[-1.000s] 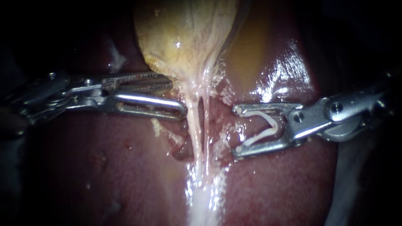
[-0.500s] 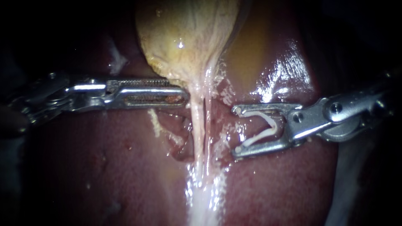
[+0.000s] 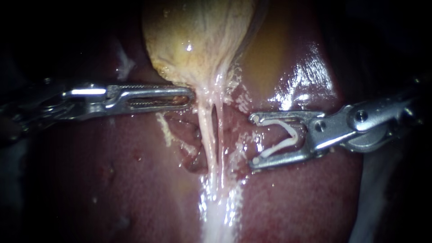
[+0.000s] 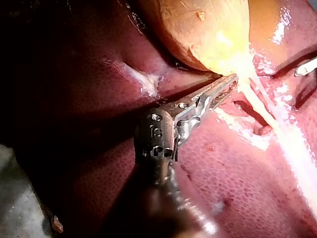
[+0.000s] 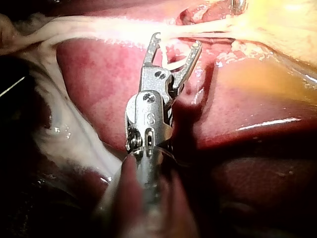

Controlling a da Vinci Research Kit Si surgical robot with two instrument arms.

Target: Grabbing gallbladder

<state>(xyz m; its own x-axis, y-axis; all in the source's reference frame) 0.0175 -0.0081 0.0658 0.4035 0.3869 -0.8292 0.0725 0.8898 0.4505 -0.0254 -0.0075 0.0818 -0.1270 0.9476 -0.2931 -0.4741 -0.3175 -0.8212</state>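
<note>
At gallbladder [image 3: 198,40] neck, left instrument [image 3: 191,95] jaws clamped, seemingly pinching soft, slippery, tear-prone wall; right instrument [image 3: 255,139], well right, holds clip [image 3: 294,136].

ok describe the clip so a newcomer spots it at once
In the endoscope view, find the yellow gallbladder at the top and follow the pale strands down from it over the dark red liver. Right of them my right instrument holds the white clip between its jaws: a thin white V framed by bright metal; my left instrument carries none.
</note>
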